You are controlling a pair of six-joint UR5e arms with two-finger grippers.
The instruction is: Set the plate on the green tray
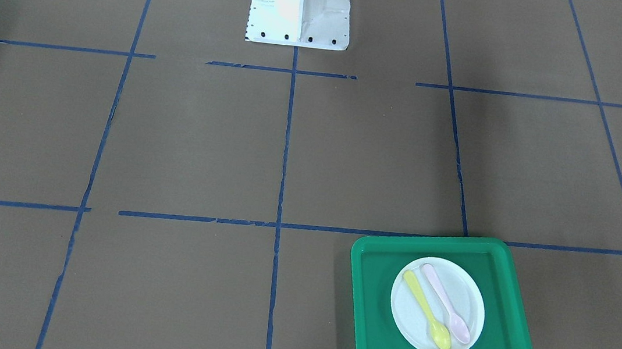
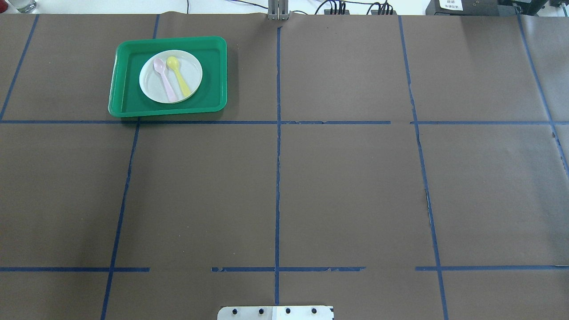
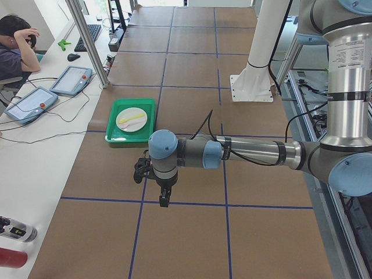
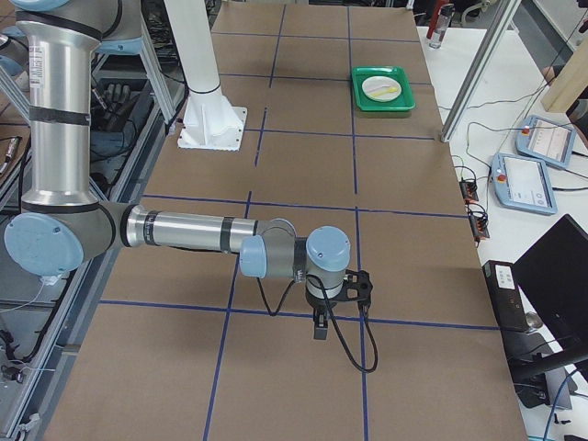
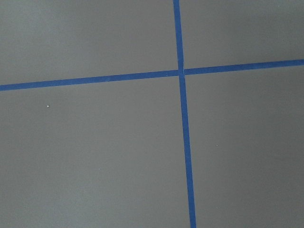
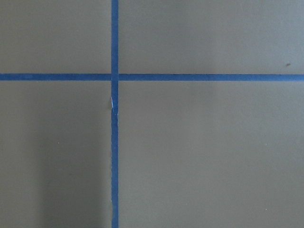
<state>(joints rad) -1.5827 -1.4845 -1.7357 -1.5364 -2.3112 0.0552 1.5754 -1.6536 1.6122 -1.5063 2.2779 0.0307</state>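
The small white plate [image 1: 469, 298] lies flat in the middle of the green tray [image 1: 375, 334], at the table's far left in the overhead view, plate [image 2: 193, 71] on tray [image 2: 129, 102]. A yellow spoon [image 1: 424, 310] and a pink spoon [image 1: 445, 304] lie on the plate. My left gripper [image 3: 164, 200] shows only in the left side view, pointing down over bare table, well away from the tray [image 3: 113, 136]. My right gripper [image 4: 320, 329] shows only in the right side view, far from the tray [image 4: 367, 101]. I cannot tell whether either is open or shut.
The table is covered in brown paper with a blue tape grid [image 2: 278, 178]. The robot's white base [image 1: 299, 6] stands at the robot's side of the table. Both wrist views show only paper and tape. Tablets [image 3: 70, 80] and a seated person [image 3: 14, 43] are beyond the far edge.
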